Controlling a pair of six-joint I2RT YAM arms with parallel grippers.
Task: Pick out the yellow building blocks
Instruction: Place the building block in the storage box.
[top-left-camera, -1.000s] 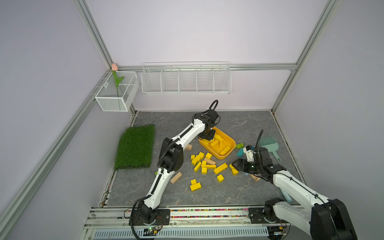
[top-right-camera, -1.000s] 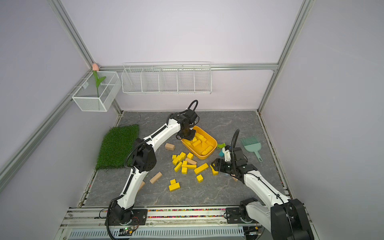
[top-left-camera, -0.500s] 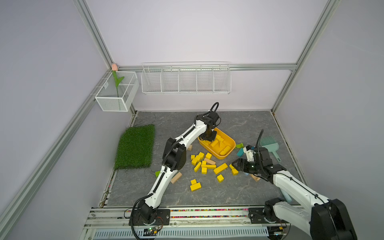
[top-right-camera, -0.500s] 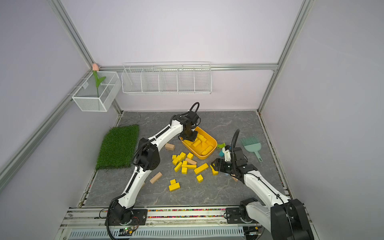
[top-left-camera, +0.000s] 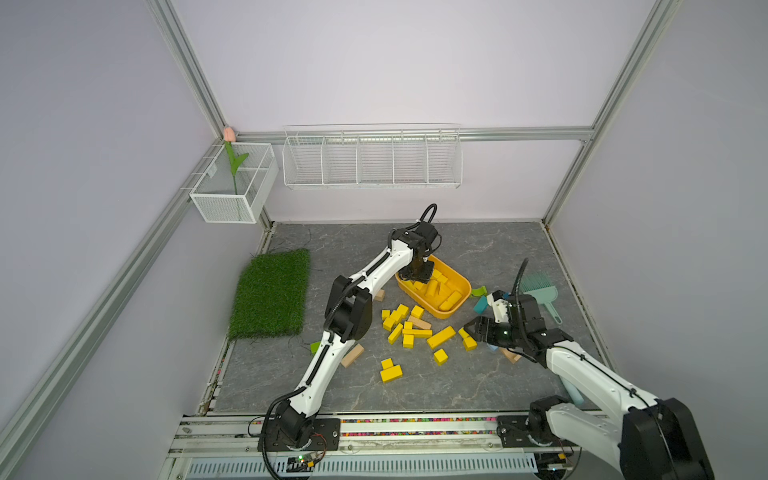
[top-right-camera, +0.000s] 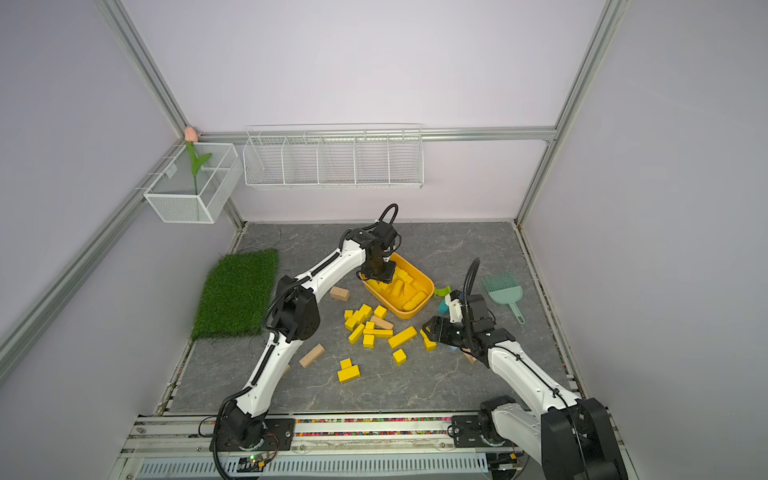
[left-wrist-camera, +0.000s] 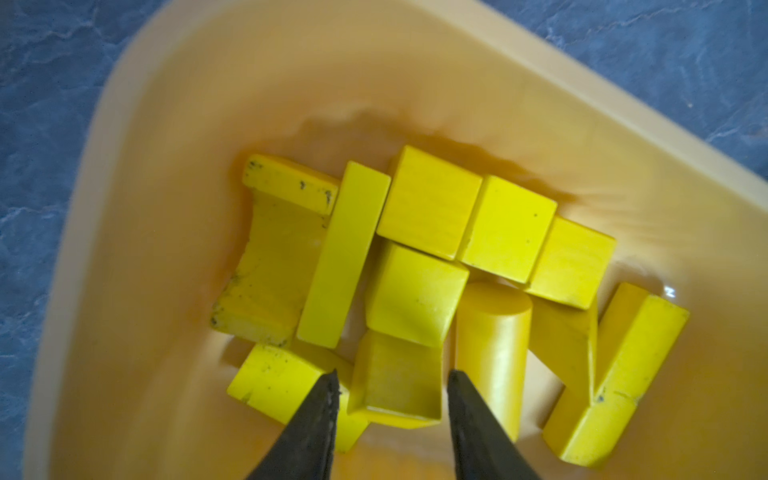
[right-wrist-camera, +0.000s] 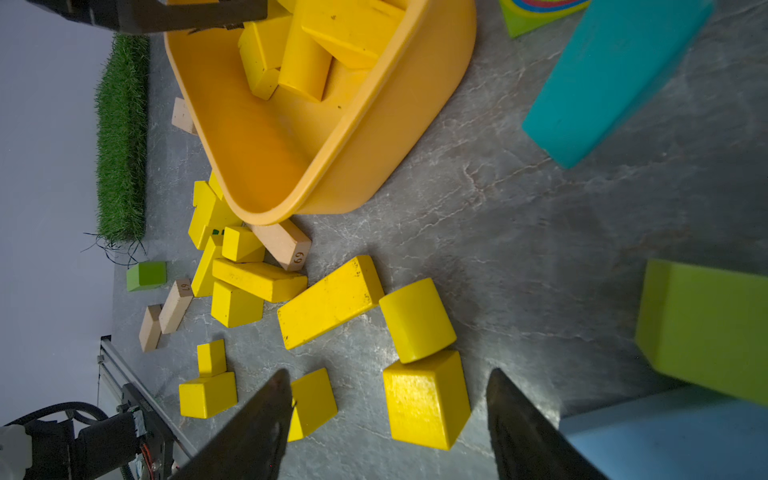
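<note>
The left gripper (top-left-camera: 419, 279) hangs straight down into the yellow-orange tub (top-left-camera: 456, 308), at its far end. In the left wrist view its jaws stand a little apart. A yellow block (left-wrist-camera: 395, 382) lies between the tips on top of the heap, with a thin gap on either side, so nothing is pinched. Packed around it in the tub are more of the yellow building blocks (left-wrist-camera: 428, 203): cubes, a flat bar and a cylinder (left-wrist-camera: 492, 340) just beside one jaw.

Over on the other side the right gripper (top-left-camera: 469, 331) sits low above the counter (top-left-camera: 415, 395), near the tub. Its jaws are spread wide and hold nothing. In the right wrist view a yellow cube (right-wrist-camera: 426, 399) rests on the counter between the tips, apart from both. A short cylinder (right-wrist-camera: 415, 320) touches that cube's far edge, and a smaller cube (right-wrist-camera: 311, 403) lies just beside the other jaw.

The rest of the yellow blocks lie loose on the counter in front of the tub, between the two arms. Among them are a long bar (top-left-camera: 440, 336) and a pair further out towards the rail (top-left-camera: 390, 372). A tan wooden block (top-left-camera: 419, 323) is mixed in with them
</note>
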